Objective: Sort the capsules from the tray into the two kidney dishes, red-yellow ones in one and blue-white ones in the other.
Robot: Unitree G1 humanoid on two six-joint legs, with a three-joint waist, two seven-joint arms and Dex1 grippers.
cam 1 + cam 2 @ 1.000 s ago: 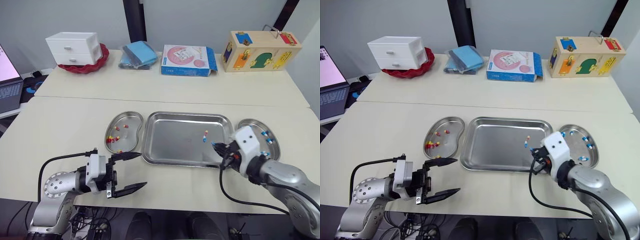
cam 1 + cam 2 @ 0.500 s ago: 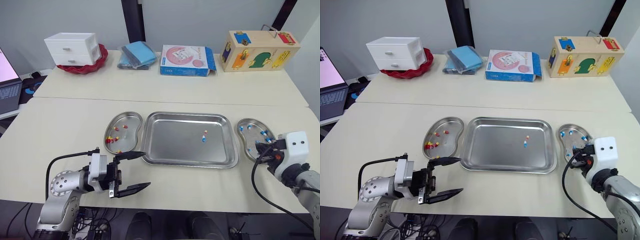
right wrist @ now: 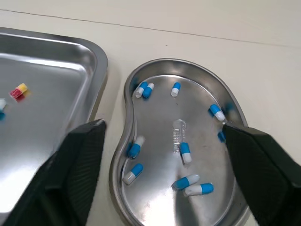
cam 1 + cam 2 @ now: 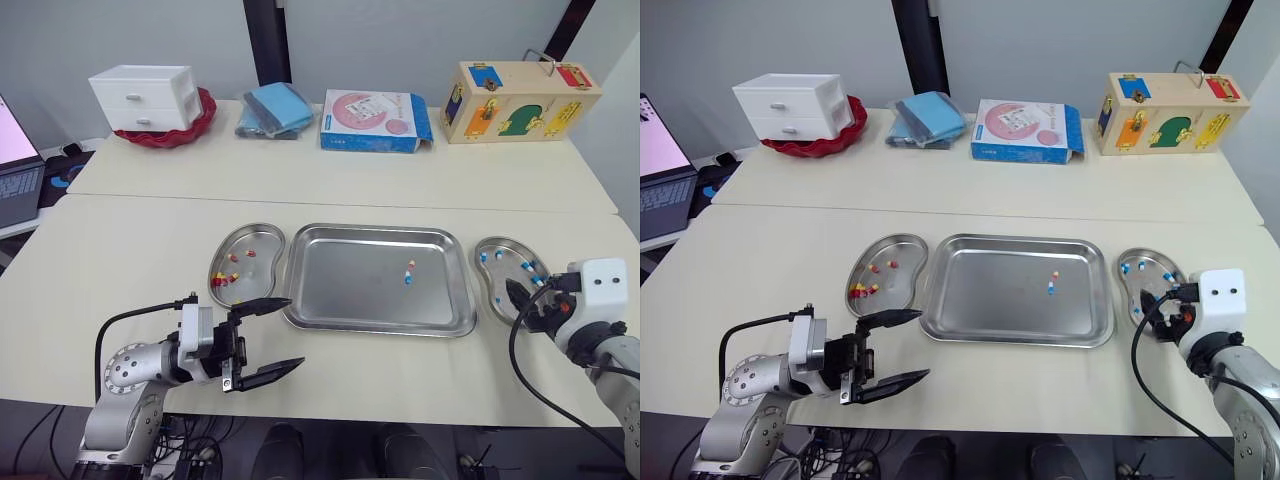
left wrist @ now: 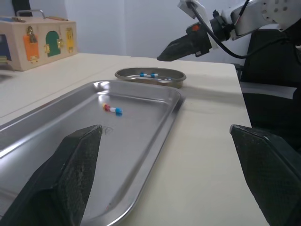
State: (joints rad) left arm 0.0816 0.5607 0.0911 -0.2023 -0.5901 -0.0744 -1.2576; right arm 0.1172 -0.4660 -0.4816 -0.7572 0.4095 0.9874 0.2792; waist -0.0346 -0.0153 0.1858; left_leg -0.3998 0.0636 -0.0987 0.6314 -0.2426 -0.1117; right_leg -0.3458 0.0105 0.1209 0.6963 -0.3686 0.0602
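Right tool point(image 4: 522, 303), fingers spread, hangs over the kidney-shaped steel dish point(image 4: 497, 250) holding blue-white capsules point(image 3: 185, 153), seemingly clear of it. Left tool point(image 4: 294, 332), likewise spread, lies beside the rectangular steel tray point(image 4: 330, 300).

A: What's in the tray point(image 4: 350, 300)?
B: Two, near its right end: a red-yellow capsule point(image 4: 410, 265), and a blue-white capsule point(image 4: 407, 279) just beside it.
A: And the dishes?
B: Left dish point(image 4: 262, 240) holds red-yellow ones point(image 4: 222, 280), right dish point(image 3: 160, 113) blue-white ones point(image 3: 185, 152).
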